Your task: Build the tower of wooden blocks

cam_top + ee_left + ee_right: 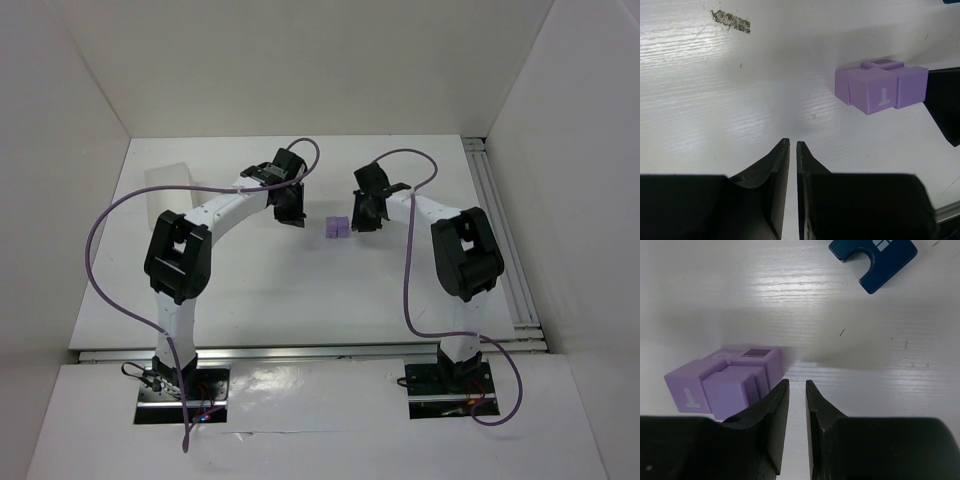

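Note:
A cluster of light purple blocks (337, 227) sits on the white table between my two grippers. It shows in the left wrist view (880, 87), one face marked with a T, and in the right wrist view (725, 382). A dark blue block (875, 260) with a round notch lies farther off. My left gripper (293, 213) (793, 143) is to the left of the cluster, jaws nearly together and empty. My right gripper (366, 217) (797, 382) is just right of the cluster, jaws nearly together and empty, its left finger (775, 400) close beside a purple block.
A translucent white box (168, 190) stands at the back left of the table. A metal rail (500, 230) runs along the right edge. White walls close in the table. A scuff mark (730, 20) is on the table surface.

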### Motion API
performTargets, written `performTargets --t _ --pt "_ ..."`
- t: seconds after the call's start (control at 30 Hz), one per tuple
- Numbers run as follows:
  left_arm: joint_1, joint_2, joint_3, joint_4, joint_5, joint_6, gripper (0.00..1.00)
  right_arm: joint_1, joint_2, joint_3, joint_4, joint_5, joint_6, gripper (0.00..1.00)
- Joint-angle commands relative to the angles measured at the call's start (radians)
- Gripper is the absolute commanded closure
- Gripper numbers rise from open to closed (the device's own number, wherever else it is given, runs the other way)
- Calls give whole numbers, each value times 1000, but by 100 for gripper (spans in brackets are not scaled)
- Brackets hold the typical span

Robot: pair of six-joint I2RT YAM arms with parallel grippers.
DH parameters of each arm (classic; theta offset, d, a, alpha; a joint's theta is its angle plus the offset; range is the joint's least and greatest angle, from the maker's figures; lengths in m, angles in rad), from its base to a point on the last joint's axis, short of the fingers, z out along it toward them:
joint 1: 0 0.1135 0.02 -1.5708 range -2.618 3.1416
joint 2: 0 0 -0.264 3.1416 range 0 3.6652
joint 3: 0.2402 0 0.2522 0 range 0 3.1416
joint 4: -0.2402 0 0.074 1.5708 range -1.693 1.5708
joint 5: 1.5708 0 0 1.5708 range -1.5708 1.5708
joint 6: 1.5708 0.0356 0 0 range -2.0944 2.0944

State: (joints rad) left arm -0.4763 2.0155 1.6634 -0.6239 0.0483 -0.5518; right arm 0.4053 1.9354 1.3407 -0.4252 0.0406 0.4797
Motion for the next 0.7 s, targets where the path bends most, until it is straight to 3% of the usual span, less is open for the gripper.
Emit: performTargets --t 0.0,0.67 --pt "-2 -35 -5 9 -8 15 76 15 2 38 36 -7 -12 73" --pt "-2 -35 -5 9 -8 15 76 33 11 57 26 -7 -21 73"
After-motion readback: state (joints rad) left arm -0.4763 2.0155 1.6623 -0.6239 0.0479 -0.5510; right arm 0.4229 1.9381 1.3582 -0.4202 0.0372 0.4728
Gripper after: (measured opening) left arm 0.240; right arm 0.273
